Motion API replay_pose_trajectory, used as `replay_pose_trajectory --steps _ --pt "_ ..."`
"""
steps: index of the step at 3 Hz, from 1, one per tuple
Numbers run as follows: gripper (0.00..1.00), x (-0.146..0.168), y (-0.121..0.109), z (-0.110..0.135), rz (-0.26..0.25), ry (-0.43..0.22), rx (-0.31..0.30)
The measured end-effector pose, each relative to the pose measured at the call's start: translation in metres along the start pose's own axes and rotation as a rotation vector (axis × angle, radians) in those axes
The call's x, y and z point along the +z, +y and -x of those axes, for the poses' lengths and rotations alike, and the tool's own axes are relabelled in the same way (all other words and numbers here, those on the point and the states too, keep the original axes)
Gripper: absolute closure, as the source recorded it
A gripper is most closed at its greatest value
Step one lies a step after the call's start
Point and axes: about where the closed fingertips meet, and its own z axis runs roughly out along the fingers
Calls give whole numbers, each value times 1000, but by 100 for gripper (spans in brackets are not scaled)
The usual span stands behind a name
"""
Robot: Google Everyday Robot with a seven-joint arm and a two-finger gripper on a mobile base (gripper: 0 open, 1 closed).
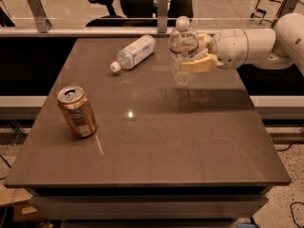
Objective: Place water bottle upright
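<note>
The water bottle (183, 45) is a clear ribbed plastic bottle with a white cap and a narrow red-and-dark band. It stands upright, its base at or just above the brown table (156, 141) near the back right. My gripper (194, 56) reaches in from the right on a white arm and is shut on the bottle at its middle, with tan fingers (197, 65) around it.
A second bottle with a wide white wrap label (134, 52) lies on its side at the back centre of the table. An orange can (77, 111) stands upright at the left. A rail and chairs lie behind the table.
</note>
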Motion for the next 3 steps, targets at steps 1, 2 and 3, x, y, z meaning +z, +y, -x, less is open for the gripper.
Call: replay_pose_trajectory --steps 1,2,3 --pt "100 -8 -4 -4 -40 -23 17" --pt "100 -22 -1 -16 -91 -14 89" --pt "100 -30 8 -26 -130 1 166"
